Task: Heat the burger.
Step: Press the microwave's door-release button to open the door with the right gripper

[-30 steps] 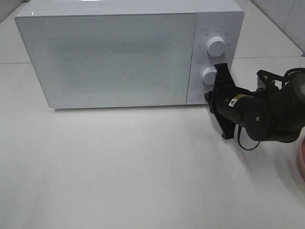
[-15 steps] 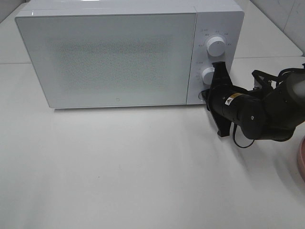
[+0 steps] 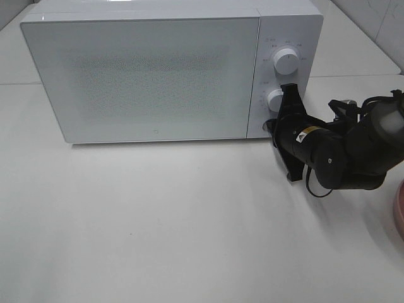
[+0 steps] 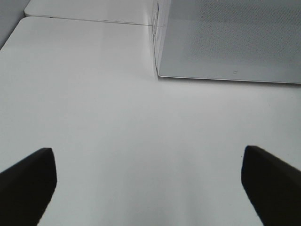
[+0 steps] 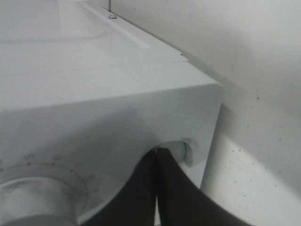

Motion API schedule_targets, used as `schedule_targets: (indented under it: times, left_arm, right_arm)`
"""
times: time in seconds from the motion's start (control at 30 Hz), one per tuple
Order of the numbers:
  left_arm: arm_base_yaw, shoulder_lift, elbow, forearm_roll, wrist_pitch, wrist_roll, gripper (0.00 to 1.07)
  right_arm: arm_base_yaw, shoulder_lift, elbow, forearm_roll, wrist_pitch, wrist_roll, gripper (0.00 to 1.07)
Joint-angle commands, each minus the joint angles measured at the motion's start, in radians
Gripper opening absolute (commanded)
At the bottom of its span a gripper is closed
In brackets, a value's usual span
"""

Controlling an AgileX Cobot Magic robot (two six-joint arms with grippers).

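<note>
The burger is out of view. The white microwave stands at the back with its door closed. My right gripper is shut, its tips against the bottom of the control panel, just under the lower knob. In the right wrist view the shut fingertips touch a small round button beside the knob. My left gripper is open with nothing between its fingers. It hovers over bare table in front of the microwave's left corner.
The edge of a pink plate shows at the far right. An upper knob sits above the lower one. The white table stretches in front of the microwave. The right arm's black body lies to the right of the panel.
My right arm has shifted left, bringing its shut tips up against the bottom of the microwave's control panel. The door stays closed.
</note>
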Motion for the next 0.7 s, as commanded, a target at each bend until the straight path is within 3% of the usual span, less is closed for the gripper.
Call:
schedule_targets:
  times: [0.03,0.47,0.7]
  left_arm:
    - [0.005,-0.011,0.002,0.001,0.002,-0.002,1.0]
    - [0.005,-0.01,0.002,0.001,0.002,-0.002,1.0]
    - [0.005,-0.01,0.002,0.001,0.002,-0.002,1.0]
  right_arm:
    - [-0.037,-0.021,-0.077,0.014,-0.186,-0.036,0.0]
    - [-0.037,0.011,-0.114,0.025,-0.258,-0.026,0.0]
    - [-0.033,-0.029,-0.07,-0.008,-0.153,-0.024,0.0]
